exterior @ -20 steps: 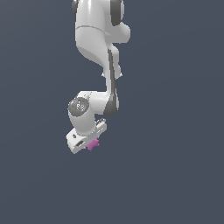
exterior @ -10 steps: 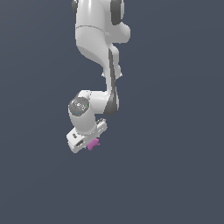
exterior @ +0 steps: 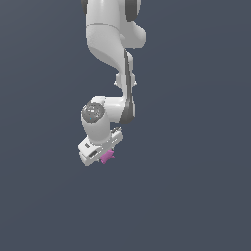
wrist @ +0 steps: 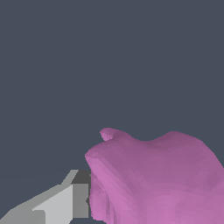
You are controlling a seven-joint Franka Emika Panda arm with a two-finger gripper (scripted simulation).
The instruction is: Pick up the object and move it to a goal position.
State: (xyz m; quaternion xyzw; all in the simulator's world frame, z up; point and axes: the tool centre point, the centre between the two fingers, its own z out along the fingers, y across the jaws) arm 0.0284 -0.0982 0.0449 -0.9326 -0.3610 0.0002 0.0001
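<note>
1 pink object (exterior: 107, 156) sits left of center in the exterior view, and we see our gripper (exterior: 100, 156) clenched on it, 1 finger (wrist: 65, 201) touching its side.

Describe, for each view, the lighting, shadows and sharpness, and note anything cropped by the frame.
Exterior view: even, flat light, no cast shadows on the plain grey background; the white pincer looks soft-edged, and the small magenta-pink bumpy lump peeks from beneath it. Wrist view: the lump looms large, faceted, softly shaded, cropped by the frame; one grey finger shows.
</note>
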